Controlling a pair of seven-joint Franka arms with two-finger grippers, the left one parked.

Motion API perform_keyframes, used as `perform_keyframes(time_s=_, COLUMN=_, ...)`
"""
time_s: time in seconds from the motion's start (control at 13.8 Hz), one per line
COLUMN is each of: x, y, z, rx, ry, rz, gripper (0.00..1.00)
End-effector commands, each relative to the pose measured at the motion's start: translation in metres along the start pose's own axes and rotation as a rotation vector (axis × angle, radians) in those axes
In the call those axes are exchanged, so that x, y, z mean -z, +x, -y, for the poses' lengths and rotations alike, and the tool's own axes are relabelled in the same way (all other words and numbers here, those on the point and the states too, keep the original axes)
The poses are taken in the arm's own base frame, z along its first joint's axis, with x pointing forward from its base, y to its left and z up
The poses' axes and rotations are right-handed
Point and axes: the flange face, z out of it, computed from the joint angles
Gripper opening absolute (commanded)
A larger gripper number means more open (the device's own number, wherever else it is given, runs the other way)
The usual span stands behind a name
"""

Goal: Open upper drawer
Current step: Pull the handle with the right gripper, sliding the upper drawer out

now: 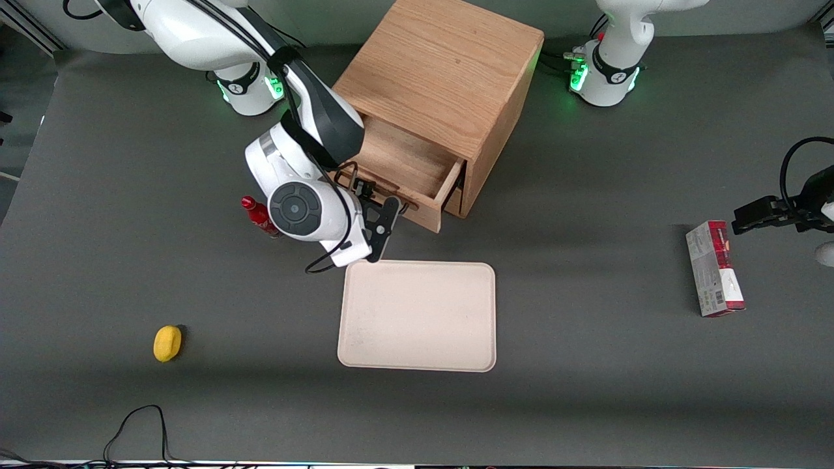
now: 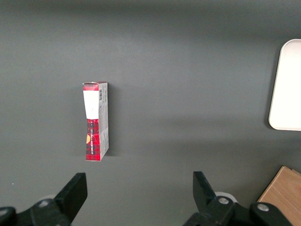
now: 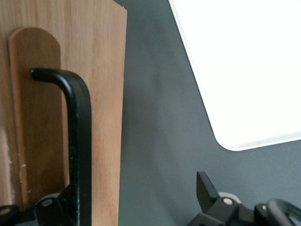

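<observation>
**Upper drawer stands pulled out, gripper at its handle**

Sweeping across the front view from the working arm's end: a yellow lemon [image 1: 167, 342] sits alone on the dark table [image 1: 586, 404], near the front camera. A red bottle [image 1: 260, 217] stands just beside the arm's wrist. Then the gripper [image 1: 384, 225] itself, right in front of the upper drawer [image 1: 417, 170], just above the edge of the cream tray [image 1: 417, 316].

The drawer is slid partway out of the oak cabinet [image 1: 443, 71], its wooden tray open to view. In the wrist view the black bar handle [image 3: 77, 136] runs down the drawer front [image 3: 106, 94], and the gripper's fingers [image 3: 207, 188] are spread apart; one sits close to the handle, the other hangs over the table. Whether a finger touches the bar, I can't tell. The tray's rounded corner [image 3: 244, 80] lies just beside.

Toward the parked arm's end, a red and white carton [image 1: 714, 268] lies flat, well apart from everything.
</observation>
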Motion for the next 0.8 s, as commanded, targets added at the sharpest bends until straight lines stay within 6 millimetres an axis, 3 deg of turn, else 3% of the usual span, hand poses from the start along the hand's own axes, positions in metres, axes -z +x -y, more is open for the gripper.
perform_keyframes(time_s=0.0, x=0.008, y=-0.006, z=-0.017, rx=0.005, ry=-0.014, rz=-0.019, gripper=1.00)
perform_keyframes(time_s=0.73, x=0.029, y=-0.010, z=-0.038, rx=-0.011, ry=-0.037, rz=-0.063, gripper=1.00)
